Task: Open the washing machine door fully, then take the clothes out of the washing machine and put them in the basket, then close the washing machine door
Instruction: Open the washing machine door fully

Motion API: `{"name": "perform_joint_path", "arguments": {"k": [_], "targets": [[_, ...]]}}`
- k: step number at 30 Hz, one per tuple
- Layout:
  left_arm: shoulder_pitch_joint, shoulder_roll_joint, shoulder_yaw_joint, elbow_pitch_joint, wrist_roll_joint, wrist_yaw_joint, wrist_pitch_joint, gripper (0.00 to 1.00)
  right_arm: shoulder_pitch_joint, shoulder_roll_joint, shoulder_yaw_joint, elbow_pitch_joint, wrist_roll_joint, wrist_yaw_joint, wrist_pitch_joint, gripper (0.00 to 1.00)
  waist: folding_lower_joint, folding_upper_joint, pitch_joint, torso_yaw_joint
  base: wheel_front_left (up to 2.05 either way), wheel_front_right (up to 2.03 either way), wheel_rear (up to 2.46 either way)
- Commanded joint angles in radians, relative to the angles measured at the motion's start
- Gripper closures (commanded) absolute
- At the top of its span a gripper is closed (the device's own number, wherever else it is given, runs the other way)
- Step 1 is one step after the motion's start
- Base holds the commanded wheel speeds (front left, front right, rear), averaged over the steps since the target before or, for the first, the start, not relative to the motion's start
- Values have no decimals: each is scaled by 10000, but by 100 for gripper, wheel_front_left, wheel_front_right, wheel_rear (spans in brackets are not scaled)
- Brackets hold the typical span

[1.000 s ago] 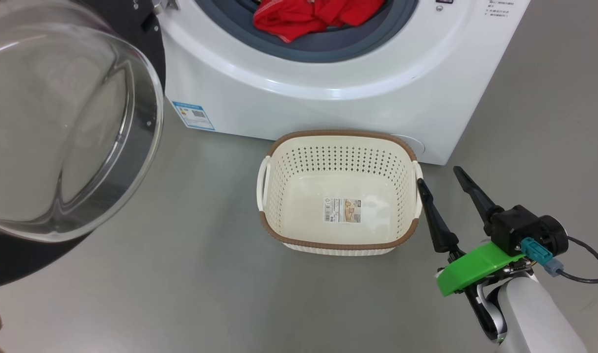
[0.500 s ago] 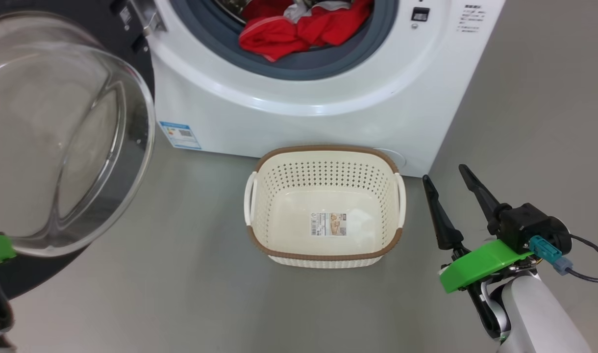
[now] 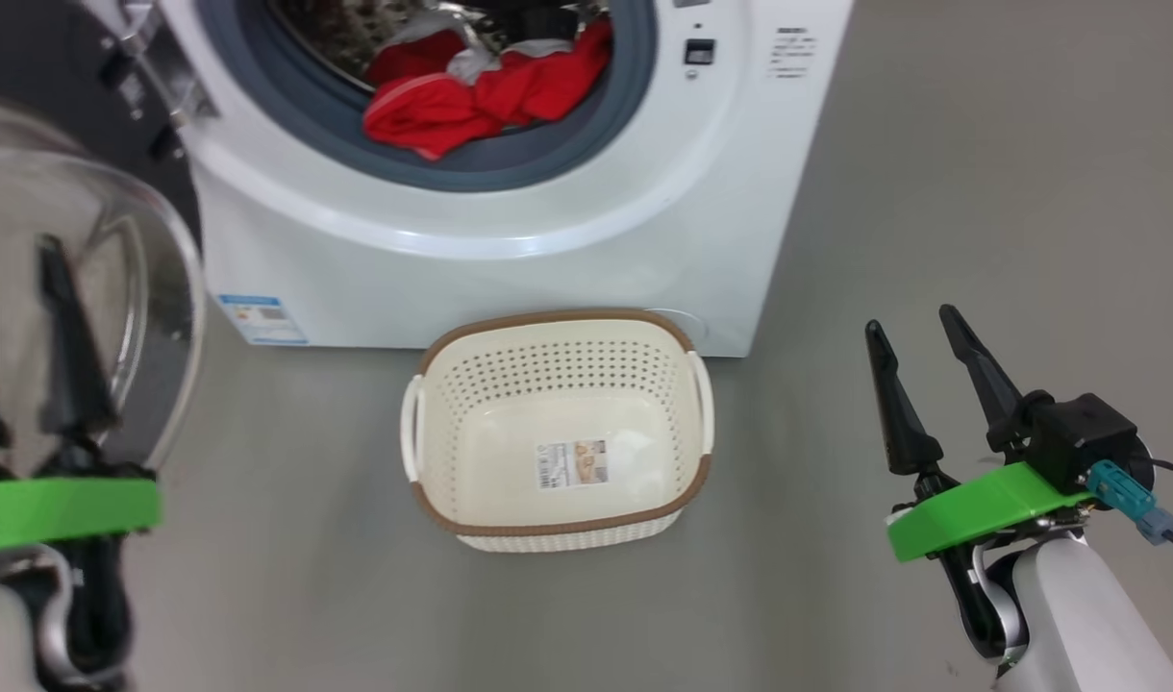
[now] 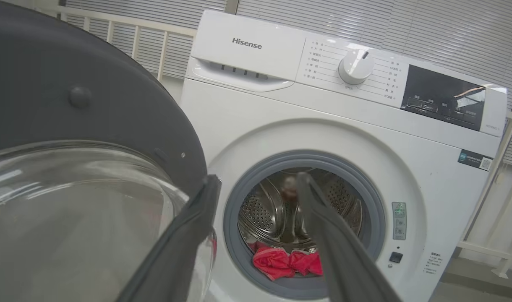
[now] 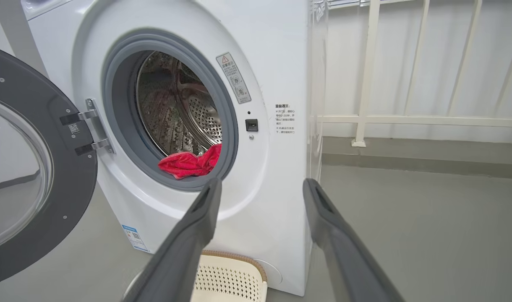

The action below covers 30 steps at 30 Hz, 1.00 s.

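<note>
The washing machine (image 3: 510,259), a white boxy front-loader, is standing on the smooth grey floor (image 3: 933,144) with its round mouth gaping. The washing machine door (image 3: 115,192), a glossy black ring around a bulging clear plastic bowl, is hanging wide open on its metal hinge (image 5: 92,130) at the left of the opening. The clothes (image 3: 452,101), soft crumpled red fabric with white trim and some grey-white cloth, are lying at the front lip of the perforated steel drum (image 4: 260,209) and spilling onto the grey rubber gasket (image 3: 635,106). The basket (image 3: 548,375) is a cream perforated plastic tub, a rounded rectangle with a brown woven-look rim and white side handles. It is sitting on the floor just before the machine's front bottom edge, with a paper label (image 3: 572,463) lying flat on its bottom. The left fingers (image 4: 189,235), long, dark and tapering, are standing apart beside the door's clear bulge, gripping nothing. The right fingers (image 3: 899,413) are likewise spreading apart over the floor, right of the basket, with nothing between them.
</note>
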Motion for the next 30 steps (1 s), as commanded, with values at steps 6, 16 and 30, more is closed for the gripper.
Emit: {"name": "perform_joint_path", "arguments": {"k": [6,16,30], "targets": [[548,611,-591,-590,94,-213,-42,0,162,51,127,-471,195,63,-65,0,0,0,-290,-944,0,0,0],[1537,812,-1388,-562,-68,-260,-419,0,633,51,397,-609,211,63,-65,0,0,0,-836,-1719,0,0,0],[3084,865,-1802,-63,578,-206,-766,0,1620,51,361,-1209,-49,63,-65,0,0,0,-1615,-2080,0,0,0]]}}
